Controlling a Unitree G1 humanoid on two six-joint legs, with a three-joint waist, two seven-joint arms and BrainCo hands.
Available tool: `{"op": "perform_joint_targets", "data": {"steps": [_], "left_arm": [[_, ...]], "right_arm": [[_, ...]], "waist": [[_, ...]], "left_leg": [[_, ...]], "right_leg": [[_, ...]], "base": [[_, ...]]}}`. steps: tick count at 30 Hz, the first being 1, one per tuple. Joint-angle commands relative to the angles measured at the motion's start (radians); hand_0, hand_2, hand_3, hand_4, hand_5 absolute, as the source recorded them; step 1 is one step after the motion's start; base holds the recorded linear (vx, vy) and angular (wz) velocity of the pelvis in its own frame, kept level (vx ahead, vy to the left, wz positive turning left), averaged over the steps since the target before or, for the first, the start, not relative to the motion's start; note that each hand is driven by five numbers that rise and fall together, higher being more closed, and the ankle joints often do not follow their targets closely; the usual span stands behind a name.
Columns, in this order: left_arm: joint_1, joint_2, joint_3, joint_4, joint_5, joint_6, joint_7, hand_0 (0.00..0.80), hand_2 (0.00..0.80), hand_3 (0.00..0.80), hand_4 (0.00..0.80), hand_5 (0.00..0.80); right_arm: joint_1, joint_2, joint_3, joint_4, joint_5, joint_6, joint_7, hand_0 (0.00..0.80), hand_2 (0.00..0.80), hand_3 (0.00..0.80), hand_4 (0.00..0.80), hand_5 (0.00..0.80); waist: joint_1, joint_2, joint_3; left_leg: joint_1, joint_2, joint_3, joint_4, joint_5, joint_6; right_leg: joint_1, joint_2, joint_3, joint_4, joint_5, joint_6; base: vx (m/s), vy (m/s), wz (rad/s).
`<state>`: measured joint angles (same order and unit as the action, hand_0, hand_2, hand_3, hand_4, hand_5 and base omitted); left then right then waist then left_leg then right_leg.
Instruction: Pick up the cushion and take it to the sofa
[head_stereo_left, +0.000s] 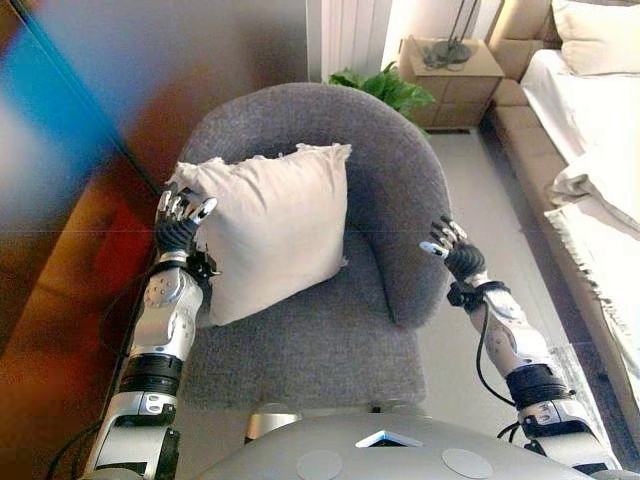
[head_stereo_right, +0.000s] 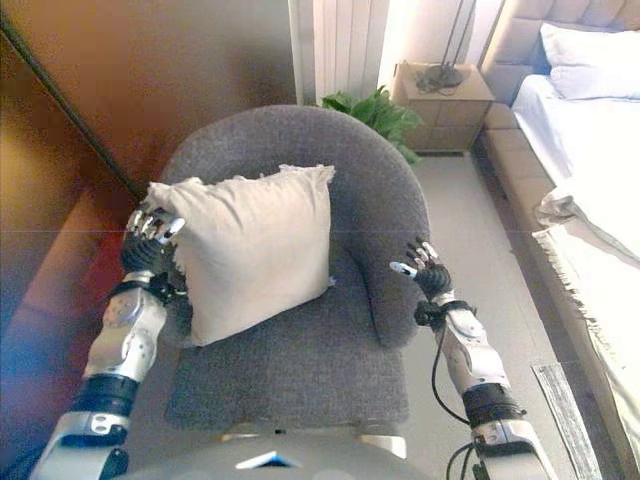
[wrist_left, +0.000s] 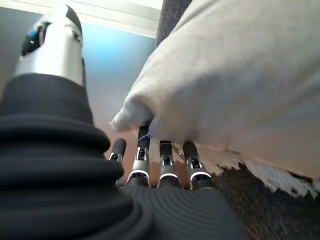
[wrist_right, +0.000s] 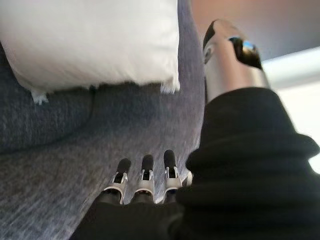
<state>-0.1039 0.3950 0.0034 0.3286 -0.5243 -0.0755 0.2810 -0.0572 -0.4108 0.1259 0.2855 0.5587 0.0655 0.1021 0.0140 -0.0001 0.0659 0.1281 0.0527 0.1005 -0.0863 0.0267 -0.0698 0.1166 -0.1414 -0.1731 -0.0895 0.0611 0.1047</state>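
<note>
A cream cushion (head_stereo_left: 275, 225) leans upright against the back of a grey armchair (head_stereo_left: 395, 170). My left hand (head_stereo_left: 180, 228) is at the cushion's left edge near its upper corner. Its straight fingers (wrist_left: 165, 160) touch the underside of the cushion (wrist_left: 235, 75). My right hand (head_stereo_left: 455, 255) is open beside the outer side of the chair's right arm, apart from the cushion. In the right wrist view its fingers (wrist_right: 145, 172) are straight over the grey arm, with the cushion (wrist_right: 90, 40) beyond. A beige bed (head_stereo_left: 590, 130) with white covers stands at the right.
A brown wall (head_stereo_left: 100, 200) runs close along the chair's left side. A green plant (head_stereo_left: 385, 88) and a wooden side table (head_stereo_left: 450, 65) stand behind the chair. Pale floor (head_stereo_left: 500, 200) lies between chair and bed.
</note>
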Motion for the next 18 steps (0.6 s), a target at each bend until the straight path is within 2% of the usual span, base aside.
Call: {"op": "perform_joint_targets", "data": {"steps": [1, 6, 9, 11, 14, 18], "left_arm": [[-0.086, 0.035, 0.006, 0.045, 0.036, -0.068, 0.034, 0.000, 0.000, 0.000, 0.000, 0.000], [-0.055, 0.015, 0.016, 0.029, 0.046, -0.073, 0.027, 0.000, 0.000, 0.000, 0.000, 0.000], [-0.055, 0.015, 0.017, 0.018, 0.041, -0.070, 0.036, 0.000, 0.000, 0.000, 0.000, 0.000], [-0.065, 0.017, 0.012, 0.018, 0.043, -0.064, 0.048, 0.000, 0.000, 0.000, 0.000, 0.000], [-0.085, 0.009, 0.002, 0.033, 0.040, -0.054, 0.059, 0.000, 0.000, 0.000, 0.000, 0.000], [-0.094, -0.001, -0.020, 0.034, 0.025, -0.055, 0.027, 0.000, 0.000, 0.000, 0.000, 0.000]], "right_arm": [[-0.042, -0.023, 0.015, -0.103, 0.003, -0.023, 0.045, 0.000, 0.000, 0.000, 0.000, 0.000], [-0.012, -0.022, 0.027, -0.139, -0.053, -0.010, 0.103, 0.000, 0.000, 0.000, 0.000, 0.000], [-0.015, -0.060, 0.065, -0.143, -0.126, 0.008, 0.199, 0.000, 0.000, 0.000, 0.000, 0.000], [-0.028, -0.084, 0.093, -0.134, -0.169, 0.018, 0.217, 0.000, 0.000, 0.000, 0.000, 0.000], [-0.077, -0.107, 0.146, -0.101, -0.220, 0.049, 0.229, 0.000, 0.000, 0.000, 0.000, 0.000], [-0.141, -0.114, 0.238, -0.078, -0.244, 0.114, 0.334, 0.000, 0.000, 0.000, 0.000, 0.000]], "waist": [[-0.006, -0.012, -0.038], [-0.008, -0.012, -0.042], [-0.003, -0.017, -0.037], [0.002, -0.021, -0.032], [0.011, -0.027, -0.028], [0.031, -0.033, -0.019]], "left_leg": [[-0.049, -0.015, 0.023, 0.050, -0.002, 0.014], [-0.041, -0.014, 0.029, 0.043, -0.002, 0.015], [-0.046, -0.015, 0.028, 0.047, -0.002, 0.016], [-0.048, -0.016, 0.026, 0.050, -0.003, 0.015], [-0.045, -0.017, 0.020, 0.051, -0.004, 0.014], [-0.050, -0.019, 0.009, 0.061, -0.005, 0.012]], "right_leg": [[-0.019, -0.001, -0.006, 0.037, -0.004, -0.006], [-0.020, -0.001, -0.001, 0.035, -0.004, -0.002], [-0.023, -0.002, 0.000, 0.037, -0.004, -0.002], [-0.023, -0.003, -0.002, 0.037, -0.004, -0.001], [-0.015, -0.005, -0.005, 0.034, -0.002, 0.000], [-0.014, -0.009, -0.009, 0.037, -0.001, 0.000]], "base": [[0.000, 0.000, 0.00], [0.000, 0.000, 0.00], [0.000, 0.000, 0.00], [0.000, 0.000, 0.00], [0.000, 0.000, 0.00], [0.000, 0.000, 0.00]]}}
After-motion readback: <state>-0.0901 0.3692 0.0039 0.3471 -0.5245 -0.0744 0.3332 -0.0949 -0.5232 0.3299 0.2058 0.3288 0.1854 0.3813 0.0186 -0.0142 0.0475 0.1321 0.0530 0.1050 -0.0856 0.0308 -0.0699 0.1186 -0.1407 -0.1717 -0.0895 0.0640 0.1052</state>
